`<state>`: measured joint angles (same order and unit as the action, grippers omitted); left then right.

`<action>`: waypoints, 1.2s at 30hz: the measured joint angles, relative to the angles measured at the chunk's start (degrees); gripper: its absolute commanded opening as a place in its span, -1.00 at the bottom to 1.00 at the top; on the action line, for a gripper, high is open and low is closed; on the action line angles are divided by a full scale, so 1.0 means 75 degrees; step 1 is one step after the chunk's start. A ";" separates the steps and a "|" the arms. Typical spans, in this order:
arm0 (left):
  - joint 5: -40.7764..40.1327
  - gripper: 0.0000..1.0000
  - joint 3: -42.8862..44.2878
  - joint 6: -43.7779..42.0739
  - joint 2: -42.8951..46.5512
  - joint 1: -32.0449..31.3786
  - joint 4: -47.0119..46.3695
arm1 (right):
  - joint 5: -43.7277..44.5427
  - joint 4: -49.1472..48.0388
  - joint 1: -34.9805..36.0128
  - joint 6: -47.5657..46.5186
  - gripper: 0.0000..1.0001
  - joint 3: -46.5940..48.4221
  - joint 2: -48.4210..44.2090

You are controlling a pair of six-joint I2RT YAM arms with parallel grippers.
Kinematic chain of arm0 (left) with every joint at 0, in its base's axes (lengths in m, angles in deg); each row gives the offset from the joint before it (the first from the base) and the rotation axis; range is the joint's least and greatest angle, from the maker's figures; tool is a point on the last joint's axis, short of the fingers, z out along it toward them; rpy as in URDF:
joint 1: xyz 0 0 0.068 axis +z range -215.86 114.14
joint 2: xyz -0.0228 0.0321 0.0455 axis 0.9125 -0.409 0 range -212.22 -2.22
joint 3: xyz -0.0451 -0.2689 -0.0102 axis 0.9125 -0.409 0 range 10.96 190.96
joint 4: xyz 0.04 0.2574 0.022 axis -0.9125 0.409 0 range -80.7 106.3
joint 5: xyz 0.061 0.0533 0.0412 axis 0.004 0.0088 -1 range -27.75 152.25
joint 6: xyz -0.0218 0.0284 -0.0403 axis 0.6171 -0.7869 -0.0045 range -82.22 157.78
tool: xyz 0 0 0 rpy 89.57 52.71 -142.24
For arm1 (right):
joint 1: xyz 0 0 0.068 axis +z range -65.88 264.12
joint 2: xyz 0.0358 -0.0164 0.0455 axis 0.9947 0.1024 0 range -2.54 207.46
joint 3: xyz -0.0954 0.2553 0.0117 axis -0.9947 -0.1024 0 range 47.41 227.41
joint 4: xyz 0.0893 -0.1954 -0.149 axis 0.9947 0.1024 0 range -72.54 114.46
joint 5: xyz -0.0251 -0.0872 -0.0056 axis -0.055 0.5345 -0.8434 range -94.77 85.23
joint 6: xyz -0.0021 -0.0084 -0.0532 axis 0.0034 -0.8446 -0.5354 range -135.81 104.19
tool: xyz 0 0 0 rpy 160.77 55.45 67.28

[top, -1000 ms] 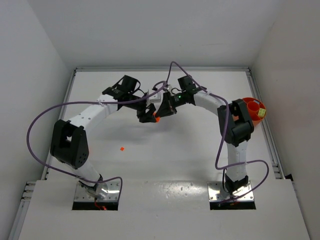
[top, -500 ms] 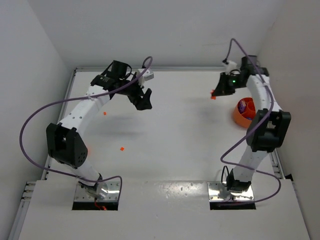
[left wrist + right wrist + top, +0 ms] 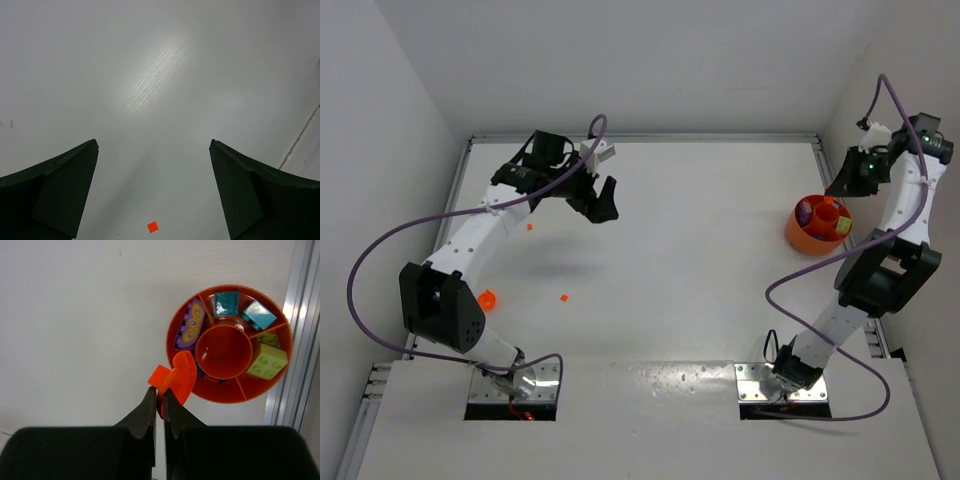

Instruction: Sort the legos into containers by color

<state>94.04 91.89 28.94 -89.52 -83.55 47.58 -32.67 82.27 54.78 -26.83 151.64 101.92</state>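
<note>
My right gripper is shut on a small orange piece, a round part with a square tab. It holds the piece above the rim of the orange bowl. The bowl sits at the table's right edge, under the right gripper. Its outer compartments hold purple, teal and lime pieces. My left gripper is open and empty at the back left. A tiny orange lego lies on the table below its open jaws.
Two orange specks lie on the table. A small orange cup stands by the left arm's elbow. A raised metal rail runs along the table's right edge, close to the bowl.
The two grippers were together at mid-table a second ago. The right one has swung right with the orange piece to above the bowl. The left one has drawn back left and stands open.
</note>
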 measured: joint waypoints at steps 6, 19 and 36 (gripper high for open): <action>-0.0131 0.99 0.0035 0.0012 0.0017 0.0000 -0.0085 | -0.0082 0.0134 -0.0481 -0.0047 -1.00 0.0044 0.0353; -0.0221 0.99 0.0035 0.0012 0.0047 0.0000 -0.0087 | -0.0114 0.0105 -0.0539 0.0026 -0.85 -0.0038 0.1119; -0.0399 0.99 0.0029 0.0017 0.0076 0.0052 -0.0085 | 0.0085 -0.0087 -0.0402 0.0230 -0.27 0.0300 0.1486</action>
<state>91.04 92.11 29.07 -88.96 -83.16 46.95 -32.03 81.62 51.76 -25.11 153.89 113.07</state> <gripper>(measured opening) 0.995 0.362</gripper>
